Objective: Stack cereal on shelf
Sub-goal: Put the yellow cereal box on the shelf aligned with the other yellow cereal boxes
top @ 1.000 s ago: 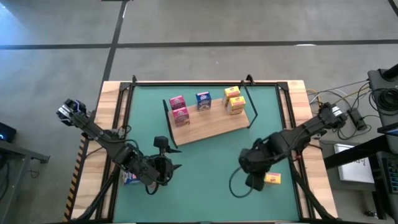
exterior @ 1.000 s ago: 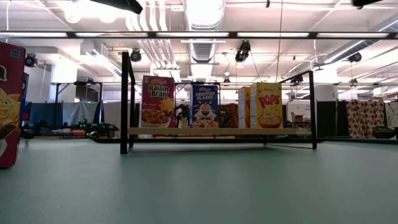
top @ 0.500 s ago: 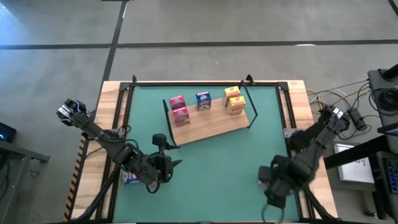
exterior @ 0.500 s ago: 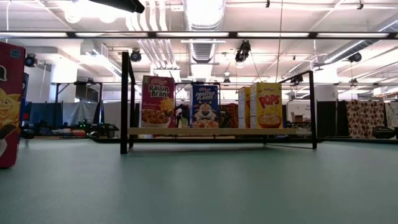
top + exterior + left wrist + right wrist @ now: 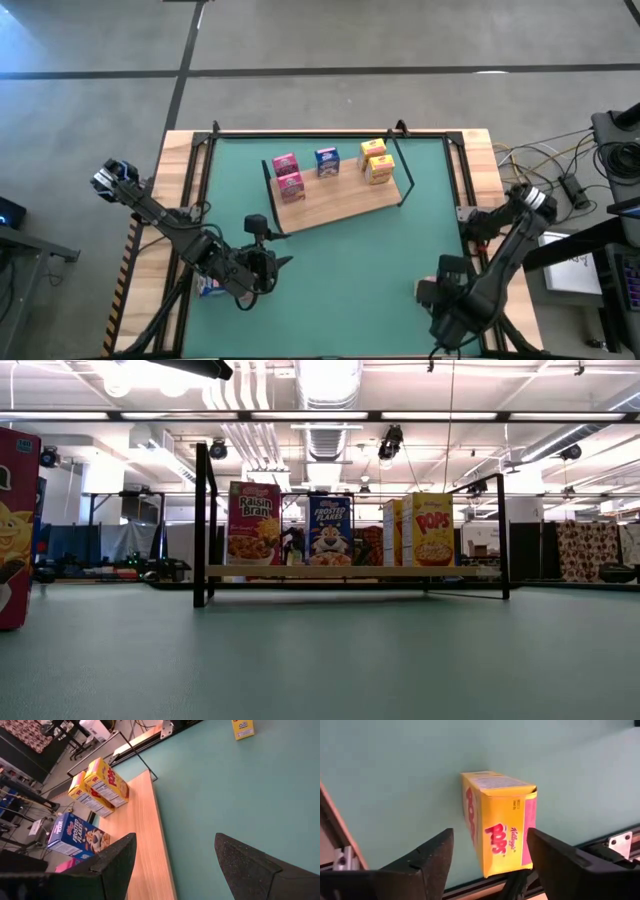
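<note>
The shelf (image 5: 335,200) is a wooden board with black wire ends, lying at the far middle of the green mat. On it stand two pink cereal boxes (image 5: 288,174), a blue one (image 5: 327,160) and two yellow ones (image 5: 377,160). Another yellow cereal box (image 5: 500,825) rests on the mat near its right near corner. My right gripper (image 5: 432,292) hangs over it, pointing down and open, with a finger on either side and clear of it (image 5: 490,834). My left gripper (image 5: 272,264) waits open over the mat's near left (image 5: 174,842).
A blue box (image 5: 208,288) lies on the mat by my left arm. In the low view a large pink box (image 5: 15,530) stands at the left edge. A black rail (image 5: 600,855) runs close beside the lone yellow box. Bare green mat (image 5: 350,270) lies between the arms.
My right gripper has swung from the mat's near middle toward the right near corner and sunk a little. It now stands over the lone yellow box, covering it in the high view. The boxes on the shelf and my left gripper have stayed put.
</note>
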Available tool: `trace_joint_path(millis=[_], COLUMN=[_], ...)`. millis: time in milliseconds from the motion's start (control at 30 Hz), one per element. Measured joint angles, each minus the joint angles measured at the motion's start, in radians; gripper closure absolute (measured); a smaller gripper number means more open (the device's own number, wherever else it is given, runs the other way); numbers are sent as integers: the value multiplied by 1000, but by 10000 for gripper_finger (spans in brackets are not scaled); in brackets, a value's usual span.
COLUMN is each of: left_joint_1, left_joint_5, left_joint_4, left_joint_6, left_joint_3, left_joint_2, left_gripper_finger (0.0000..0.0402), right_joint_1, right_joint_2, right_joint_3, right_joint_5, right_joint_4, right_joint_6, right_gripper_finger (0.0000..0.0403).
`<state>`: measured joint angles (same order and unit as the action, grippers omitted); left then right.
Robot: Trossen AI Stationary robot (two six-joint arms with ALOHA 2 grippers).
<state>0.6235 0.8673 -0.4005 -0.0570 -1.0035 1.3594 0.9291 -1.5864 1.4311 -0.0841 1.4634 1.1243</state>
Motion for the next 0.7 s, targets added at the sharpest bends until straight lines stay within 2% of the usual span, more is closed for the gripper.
trace_joint_path(millis=[333,533,700], left_joint_1=[-4,-11,-13], left_joint_5=[-1,-2,-2], left_joint_4=[7,8,10], left_joint_6=[0,-3,-4], left_joint_3=[0,0,0], left_joint_2=[0,0,0], left_gripper_finger=[150,150,150], right_joint_1=[0,0,0], right_joint_2=[97,172,211], right_joint_3=[-69,-172,-244], right_joint_5=[-53,-48,-40], right_joint_4=[-8,-131,-152], right_joint_6=[40,40,44], right_gripper_finger=[145,145,145])
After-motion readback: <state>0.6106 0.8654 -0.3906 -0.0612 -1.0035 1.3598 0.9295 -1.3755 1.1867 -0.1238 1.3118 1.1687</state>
